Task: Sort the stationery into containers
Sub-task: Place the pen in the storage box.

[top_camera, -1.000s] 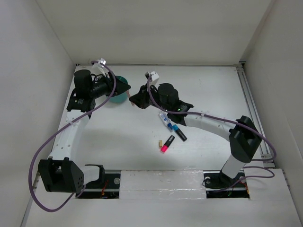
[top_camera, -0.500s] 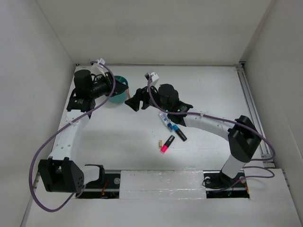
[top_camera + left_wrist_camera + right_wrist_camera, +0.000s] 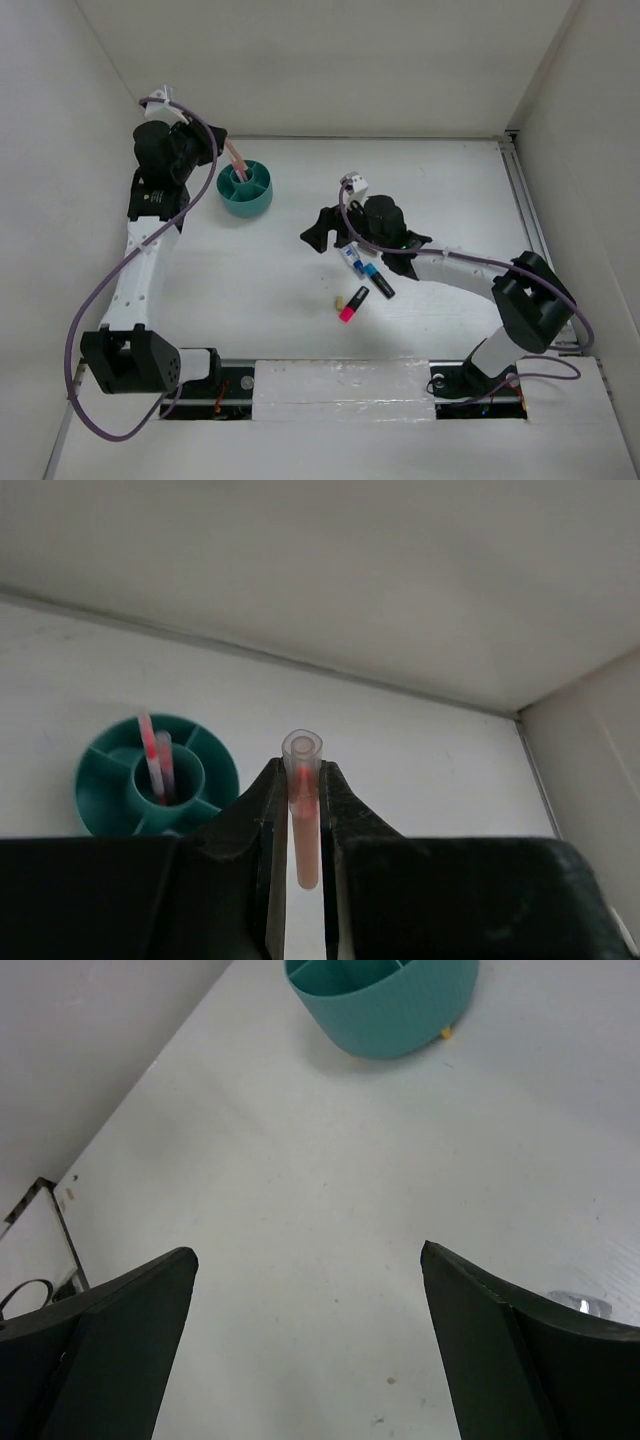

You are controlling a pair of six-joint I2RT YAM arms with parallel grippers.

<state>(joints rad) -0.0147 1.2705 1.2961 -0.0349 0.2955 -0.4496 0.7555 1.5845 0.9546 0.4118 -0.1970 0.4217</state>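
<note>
While in left hand [image 3: 301, 772], pen [image 3: 305, 842] aslant.

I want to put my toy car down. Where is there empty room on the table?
Bare patches: the table on the near side of the teal tub, and the far right corner beyond the right arm. It is crowded by the right gripper, where the marker and highlighter lie.

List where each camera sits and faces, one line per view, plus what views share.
Top external: high at the near edge, looking down on the table; left arm and right arm show.
Left wrist: on the left arm, facing the back wall; left tool shut on a salmon-pink pen.
Right wrist: on the right arm, looking down across the table; open right tool frames it.
Shared: teal tub, all three.
</note>
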